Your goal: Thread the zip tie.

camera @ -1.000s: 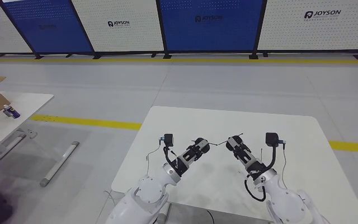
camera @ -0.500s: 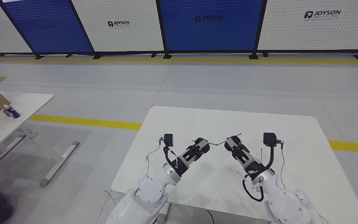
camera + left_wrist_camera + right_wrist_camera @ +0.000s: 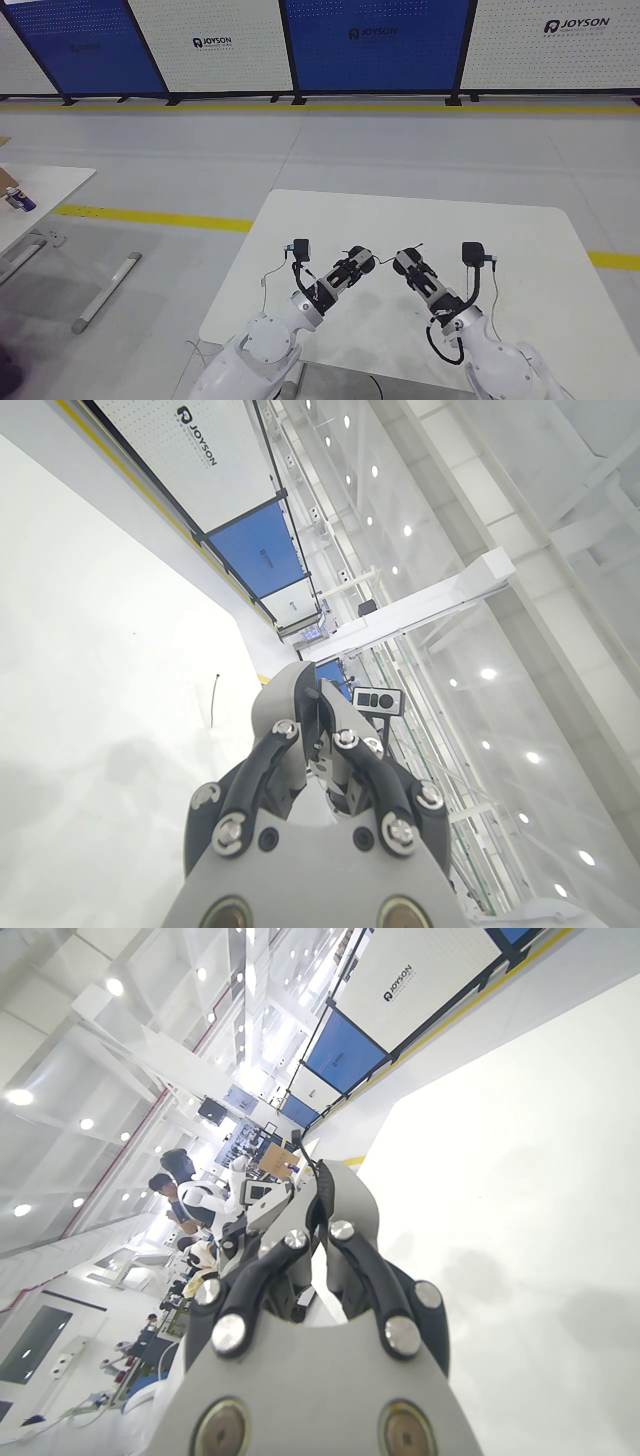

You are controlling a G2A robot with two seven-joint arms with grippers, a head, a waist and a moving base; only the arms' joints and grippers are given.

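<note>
A thin black zip tie (image 3: pixel 385 257) spans the short gap between my two grippers above the white table (image 3: pixel 500 225). My left gripper (image 3: pixel 364 262) is shut on the zip tie (image 3: pixel 317 720), whose strand runs between its pads. Facing it a little way off, my right gripper (image 3: pixel 402 262) is shut on the zip tie (image 3: pixel 300 1140). The tie's small square head pokes out past the fingertips there. The right gripper's end of the strand (image 3: pixel 413 247) sticks up and away from it. A thin black strand with a head (image 3: pixel 214 700) shows over the table beside the left fingers.
The table's near edge (image 3: pixel 250 335) lies just under both arms, with bare surface behind the grippers. A second white table (image 3: pixel 40 195) with a small bottle stands far left. Blue and white panels (image 3: pixel 380 45) close off the floor beyond.
My right gripper has moved left towards the left gripper, narrowing the gap between them. The left arm has not moved.
</note>
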